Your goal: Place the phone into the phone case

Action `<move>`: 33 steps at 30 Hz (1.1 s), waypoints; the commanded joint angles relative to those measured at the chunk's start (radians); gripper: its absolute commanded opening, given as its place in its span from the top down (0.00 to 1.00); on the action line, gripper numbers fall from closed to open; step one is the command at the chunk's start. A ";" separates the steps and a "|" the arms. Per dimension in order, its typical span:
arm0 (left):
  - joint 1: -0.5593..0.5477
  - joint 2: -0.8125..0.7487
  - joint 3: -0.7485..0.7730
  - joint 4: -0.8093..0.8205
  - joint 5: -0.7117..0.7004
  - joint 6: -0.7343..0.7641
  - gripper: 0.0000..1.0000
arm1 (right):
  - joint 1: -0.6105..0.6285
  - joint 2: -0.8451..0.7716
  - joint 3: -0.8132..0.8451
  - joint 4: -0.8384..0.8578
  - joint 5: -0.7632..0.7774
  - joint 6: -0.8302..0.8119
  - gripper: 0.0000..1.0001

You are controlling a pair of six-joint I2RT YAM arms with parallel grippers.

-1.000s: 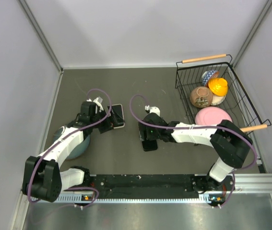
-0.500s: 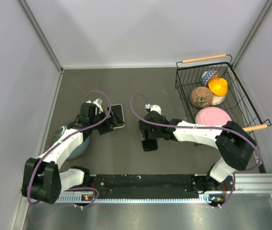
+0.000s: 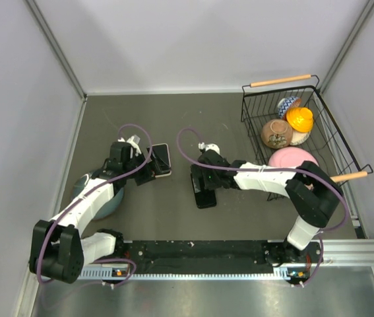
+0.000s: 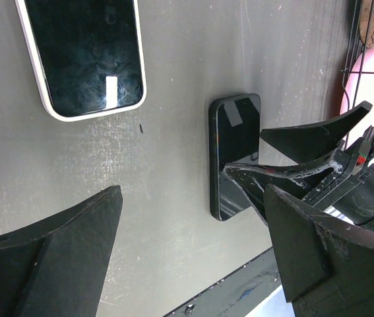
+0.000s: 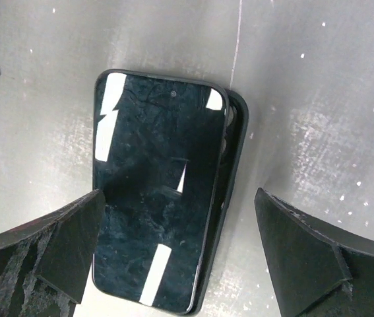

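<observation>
The glossy black phone (image 5: 157,191) lies a little askew on the black phone case (image 5: 234,152). The right gripper (image 5: 179,198) above it and the left gripper (image 4: 193,191) both have their jaws wide apart.

The dark grey counter (image 3: 173,119) carries a white-edged phone (image 3: 163,159) left of middle and a black case (image 5: 235,152) at centre with a black phone (image 5: 157,191) lying askew on it. A wire basket (image 3: 318,92) stands far right, a blue-grey bowl (image 3: 80,188) near left.

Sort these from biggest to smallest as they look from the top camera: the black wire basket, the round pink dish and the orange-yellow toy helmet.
1. Black wire basket, clearly the biggest.
2. Round pink dish.
3. Orange-yellow toy helmet, the smallest.
</observation>
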 commanded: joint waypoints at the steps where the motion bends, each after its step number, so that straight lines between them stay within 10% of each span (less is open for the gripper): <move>1: 0.004 -0.003 0.002 0.011 0.005 0.003 0.07 | -0.009 0.018 0.019 0.036 -0.032 -0.010 0.07; 18: 0.004 -0.006 0.000 0.012 0.016 0.004 0.08 | -0.012 -0.048 -0.058 0.045 -0.052 0.036 0.26; 33: 0.004 -0.005 0.002 0.014 0.019 0.003 0.08 | -0.012 -0.053 0.002 0.030 -0.062 0.026 0.04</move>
